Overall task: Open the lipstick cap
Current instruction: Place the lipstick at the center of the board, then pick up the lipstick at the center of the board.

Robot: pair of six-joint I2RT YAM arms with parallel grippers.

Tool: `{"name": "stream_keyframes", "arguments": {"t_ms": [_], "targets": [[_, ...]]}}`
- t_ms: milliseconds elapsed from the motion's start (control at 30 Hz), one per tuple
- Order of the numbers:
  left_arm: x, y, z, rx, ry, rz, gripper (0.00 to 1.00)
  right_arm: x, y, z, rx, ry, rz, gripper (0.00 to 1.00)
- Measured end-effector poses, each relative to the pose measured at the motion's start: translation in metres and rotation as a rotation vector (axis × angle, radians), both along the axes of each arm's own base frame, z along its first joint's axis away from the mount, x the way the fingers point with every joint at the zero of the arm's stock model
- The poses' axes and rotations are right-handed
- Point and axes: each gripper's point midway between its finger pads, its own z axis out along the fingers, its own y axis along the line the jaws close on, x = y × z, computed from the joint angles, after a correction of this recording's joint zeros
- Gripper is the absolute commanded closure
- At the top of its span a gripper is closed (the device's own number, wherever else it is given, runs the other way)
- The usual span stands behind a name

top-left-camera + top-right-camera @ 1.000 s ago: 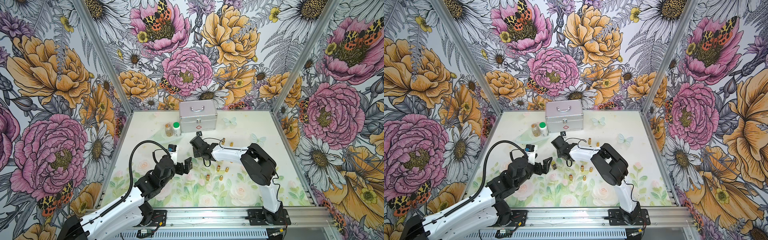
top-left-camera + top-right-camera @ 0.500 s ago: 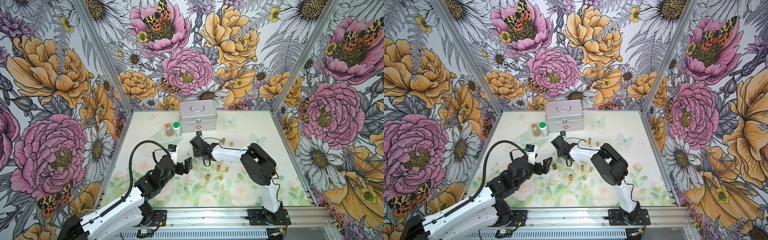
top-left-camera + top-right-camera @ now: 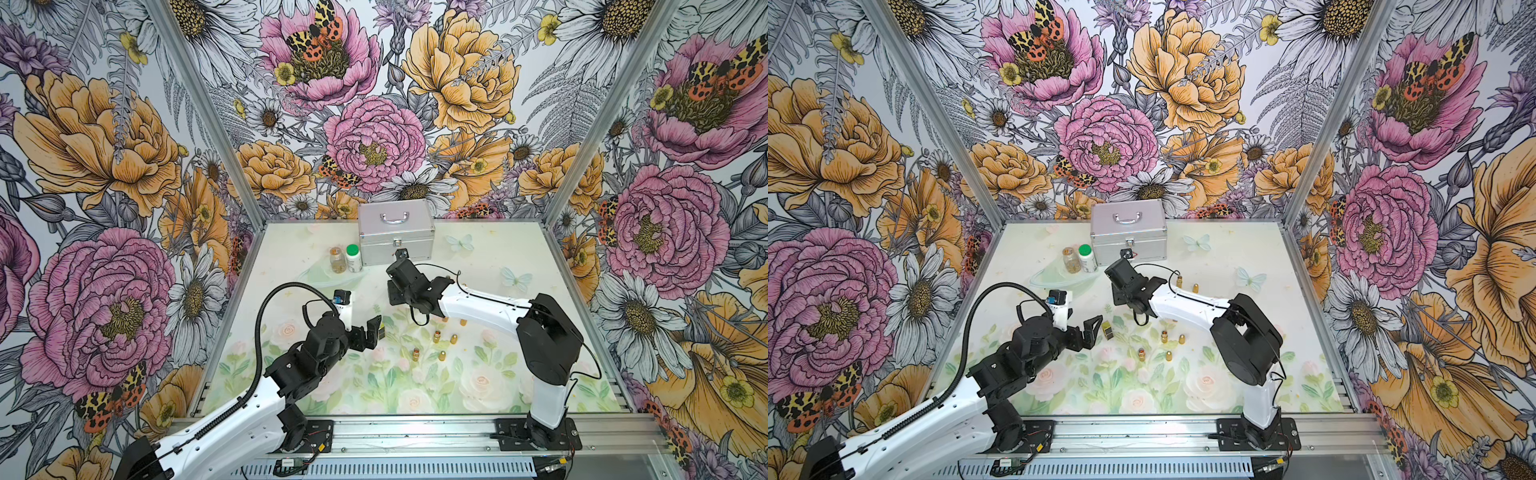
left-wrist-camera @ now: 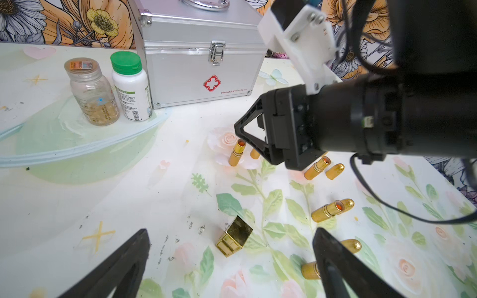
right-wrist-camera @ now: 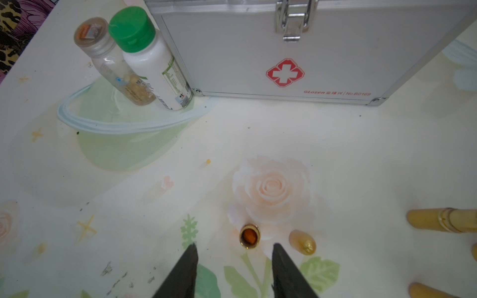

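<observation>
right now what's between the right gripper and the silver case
In the right wrist view, an uncapped gold lipstick stands just ahead of the right gripper; beyond it the mat is bare up to the silver case.

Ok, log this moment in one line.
left claw: open, facing square gold case | right claw: open, empty | round lipstick: upright, uncapped | cap: beside it

Both top views look down from high up at six o'clock, far off, and see the whole pale flowery counter point(image 3: 498, 257). Each wrist camera sits low and close, facing twelve o'clock. Both wrist views share the shiny silver metal box point(image 4: 180, 72) and an open gold lipstick tube point(image 5: 249, 236).
</observation>
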Motion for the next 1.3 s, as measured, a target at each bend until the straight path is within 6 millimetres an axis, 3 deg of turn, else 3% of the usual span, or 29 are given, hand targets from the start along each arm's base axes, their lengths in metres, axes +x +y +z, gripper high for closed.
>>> {"name": "stream_keyframes", "arguments": {"t_ms": [167,433,533,700,900,1300], "targets": [[-0.005,0.007,0.004,-0.022,0.009,0.018,0.01,-0.029,0.006,0.019,0.04,0.085,0.088,0.46],[-0.008,0.018,0.012,-0.049,0.008,0.06,0.01,-0.094,0.019,0.003,-0.014,0.25,0.218,0.42],[-0.007,0.022,0.012,-0.052,0.016,0.084,0.01,-0.108,0.025,-0.001,-0.026,0.282,0.242,0.4],[-0.007,0.027,0.008,-0.046,0.031,0.115,0.01,-0.111,0.043,-0.009,-0.036,0.308,0.26,0.38],[-0.005,0.036,0.009,-0.06,0.033,0.158,0.01,-0.104,0.052,-0.031,-0.083,0.335,0.239,0.4],[0.001,0.054,0.016,-0.1,0.016,0.23,0.01,-0.095,0.049,-0.069,-0.183,0.356,0.196,0.55]]}}
